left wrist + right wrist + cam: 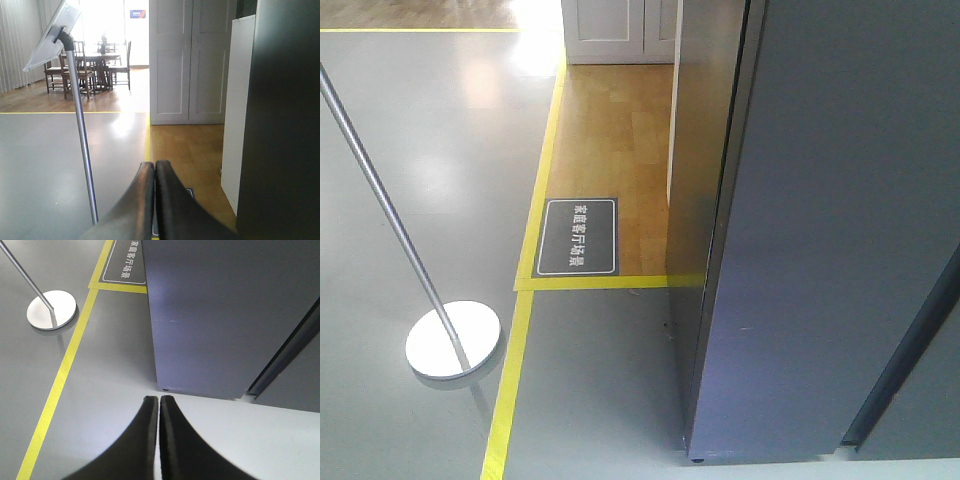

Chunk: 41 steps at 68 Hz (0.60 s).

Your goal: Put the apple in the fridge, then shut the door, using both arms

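The fridge (695, 200) stands at the right, dark grey, with its foot on the grey floor. Its door (840, 220) is the broad flat grey panel facing me; only a narrow dark seam shows along its left edge, and no white inside shows. The same panel fills the upper right of the right wrist view, door (225, 315). A dark grey slab of the fridge (285, 125) rises at the right of the left wrist view. The apple is out of view. My left gripper (155, 163) and right gripper (159, 398) are both shut with nothing between the fingers, each held clear of the fridge.
A sign stand with a round white base (453, 340) and a slanted metal pole (82, 150) stands to the left. Yellow tape (510, 390) and a black floor sign (578, 236) mark the floor. White cupboard doors (187, 65) and a dining table with chairs (92, 62) lie beyond.
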Motion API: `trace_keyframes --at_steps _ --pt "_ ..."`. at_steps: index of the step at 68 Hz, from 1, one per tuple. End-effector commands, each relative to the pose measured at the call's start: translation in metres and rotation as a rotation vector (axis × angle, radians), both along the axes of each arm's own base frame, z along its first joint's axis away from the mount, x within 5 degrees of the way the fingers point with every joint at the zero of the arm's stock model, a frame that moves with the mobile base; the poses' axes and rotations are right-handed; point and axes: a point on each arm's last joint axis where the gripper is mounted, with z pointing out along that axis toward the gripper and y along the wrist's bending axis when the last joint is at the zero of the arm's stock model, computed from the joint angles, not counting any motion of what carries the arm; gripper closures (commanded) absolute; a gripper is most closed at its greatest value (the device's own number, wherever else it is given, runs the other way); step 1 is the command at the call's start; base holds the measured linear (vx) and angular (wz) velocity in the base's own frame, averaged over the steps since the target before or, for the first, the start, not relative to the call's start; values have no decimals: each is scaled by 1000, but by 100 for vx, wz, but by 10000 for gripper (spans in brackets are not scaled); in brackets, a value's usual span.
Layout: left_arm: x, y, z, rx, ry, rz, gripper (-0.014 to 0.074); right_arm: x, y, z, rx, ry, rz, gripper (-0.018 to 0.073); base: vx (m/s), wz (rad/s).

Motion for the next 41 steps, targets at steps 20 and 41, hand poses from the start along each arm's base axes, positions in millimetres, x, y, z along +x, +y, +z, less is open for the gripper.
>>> trace_keyframes --at_steps 20,41 --pt "-1 0 3 -17 -79 3 603 1 0 13 13 -92 5 563 0 0" --pt "-1 0 3 -17 -79 3 603 -17 -19 -27 -73 -497 -104 563 0 0"
